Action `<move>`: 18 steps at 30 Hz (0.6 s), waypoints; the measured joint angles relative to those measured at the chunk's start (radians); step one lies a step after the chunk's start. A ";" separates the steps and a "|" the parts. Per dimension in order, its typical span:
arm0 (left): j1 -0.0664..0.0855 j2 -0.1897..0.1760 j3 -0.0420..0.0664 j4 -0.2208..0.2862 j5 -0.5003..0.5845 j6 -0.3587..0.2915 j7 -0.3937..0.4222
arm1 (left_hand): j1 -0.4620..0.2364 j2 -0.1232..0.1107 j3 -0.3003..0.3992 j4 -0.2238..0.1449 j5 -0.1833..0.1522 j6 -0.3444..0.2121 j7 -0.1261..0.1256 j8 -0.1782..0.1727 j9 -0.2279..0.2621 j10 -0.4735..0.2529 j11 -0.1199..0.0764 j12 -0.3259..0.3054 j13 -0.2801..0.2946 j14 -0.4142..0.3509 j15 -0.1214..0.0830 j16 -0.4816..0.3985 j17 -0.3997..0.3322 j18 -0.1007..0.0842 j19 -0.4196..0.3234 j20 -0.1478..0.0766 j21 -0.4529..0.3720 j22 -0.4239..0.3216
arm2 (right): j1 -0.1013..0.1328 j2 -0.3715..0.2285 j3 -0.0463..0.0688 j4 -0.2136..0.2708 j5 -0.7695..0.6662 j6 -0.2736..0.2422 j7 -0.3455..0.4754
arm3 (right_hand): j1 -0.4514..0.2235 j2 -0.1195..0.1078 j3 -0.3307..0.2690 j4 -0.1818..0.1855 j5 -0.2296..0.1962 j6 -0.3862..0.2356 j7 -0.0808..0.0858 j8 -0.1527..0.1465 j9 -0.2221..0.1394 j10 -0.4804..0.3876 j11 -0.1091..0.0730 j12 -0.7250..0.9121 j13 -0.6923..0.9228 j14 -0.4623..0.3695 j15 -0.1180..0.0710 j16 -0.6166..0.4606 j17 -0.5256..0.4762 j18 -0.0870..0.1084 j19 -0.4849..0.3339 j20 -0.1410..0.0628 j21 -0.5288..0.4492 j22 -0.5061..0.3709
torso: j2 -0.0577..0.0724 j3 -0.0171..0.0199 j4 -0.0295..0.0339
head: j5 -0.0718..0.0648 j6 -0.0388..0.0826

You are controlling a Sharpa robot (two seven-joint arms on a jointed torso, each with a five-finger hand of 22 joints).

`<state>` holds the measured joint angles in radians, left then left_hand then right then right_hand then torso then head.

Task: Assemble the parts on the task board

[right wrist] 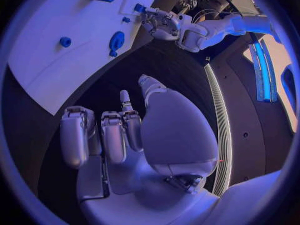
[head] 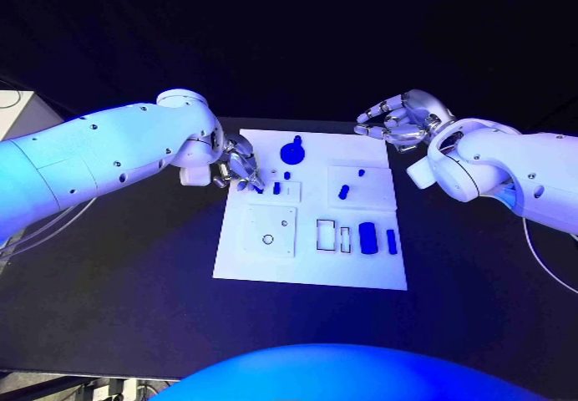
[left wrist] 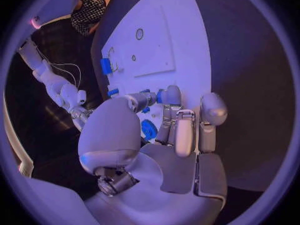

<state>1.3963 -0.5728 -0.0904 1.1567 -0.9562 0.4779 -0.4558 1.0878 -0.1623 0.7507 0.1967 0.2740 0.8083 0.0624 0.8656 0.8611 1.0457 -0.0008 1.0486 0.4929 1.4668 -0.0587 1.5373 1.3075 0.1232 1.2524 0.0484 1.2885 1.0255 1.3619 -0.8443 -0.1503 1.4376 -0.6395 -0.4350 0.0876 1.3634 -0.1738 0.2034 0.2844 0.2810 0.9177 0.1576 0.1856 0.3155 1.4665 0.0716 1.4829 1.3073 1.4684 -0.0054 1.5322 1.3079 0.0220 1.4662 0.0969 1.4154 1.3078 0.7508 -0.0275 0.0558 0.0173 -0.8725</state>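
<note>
The white task board (head: 313,259) lies in the middle of the black table. My left hand (head: 232,170) hovers over the board's left edge and pinches a small blue part (head: 256,189) at its fingertips; the right wrist view shows the same part (right wrist: 139,7) in that hand (right wrist: 164,24). A large round blue part (head: 293,152) sits at the board's far side, with small blue pegs (head: 343,191) near the middle. Two blue blocks (head: 367,238) stand beside empty slots (head: 327,234). My right hand (head: 398,119) hangs off the board's far right corner, its fingers (right wrist: 115,135) curled, holding nothing.
A square plate with a ring hole (head: 267,240) takes up the board's near left. Black table (head: 133,276) surrounds the board on all sides. A white box (head: 27,113) stands at the far left.
</note>
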 measured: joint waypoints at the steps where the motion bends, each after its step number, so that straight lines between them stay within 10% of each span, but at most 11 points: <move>1: 0.000 0.001 0.000 -0.003 0.004 0.000 -0.002 | 0.000 0.000 0.000 0.000 0.000 0.000 0.000 0.000 0.000 0.000 0.000 0.000 0.000 0.000 0.000 0.000 0.000 0.000 0.000 0.000 0.000 0.000 | 0.000 0.000 0.000 0.000 0.000 0.000 0.000 | 0.000 0.000 0.000 0.000 0.000 0.000 0.000 0.000 0.000 0.000 0.000 0.000 0.000 0.000 0.000 0.000 0.000 0.000 0.000 0.000 0.000 0.000 | 0.000 0.0002 0.0000 | 0.000 0.000; 18: 0.005 0.019 0.002 -0.041 0.064 0.070 -0.040 | -0.004 0.004 -0.003 -0.003 0.012 0.000 0.000 -0.001 -0.001 0.000 0.000 0.000 -0.001 0.000 0.000 0.004 0.000 0.000 0.000 0.000 0.000 -0.001 | 0.000 0.002 0.000 -0.002 0.000 0.000 0.000 | 0.000 0.000 0.004 -0.004 0.000 0.000 0.000 0.000 0.000 0.000 0.000 0.000 0.000 0.000 0.000 0.000 0.000 0.000 0.000 0.000 0.000 0.000 | -0.001 0.0003 0.0017 | -0.002 0.000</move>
<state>1.4015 -0.5537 -0.0886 1.1153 -0.8923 0.5481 -0.4956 1.0842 -0.1578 0.7479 0.1940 0.2860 0.8081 0.0625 0.8649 0.8603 1.0457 -0.0008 1.0486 0.4916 1.4668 -0.0587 1.5412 1.3076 0.1232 1.2524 0.0484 1.2885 1.0245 1.3617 -0.8422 -0.1503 1.4358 -0.6395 -0.4345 0.0873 1.3634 -0.1738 0.2076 0.2802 0.2810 0.9177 0.1576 0.1856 0.3154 1.4665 0.0716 1.4829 1.3073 1.4684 -0.0054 1.5322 1.3077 0.0219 1.4662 0.0969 1.4153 1.3075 0.7495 -0.0272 0.0575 0.0153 -0.8725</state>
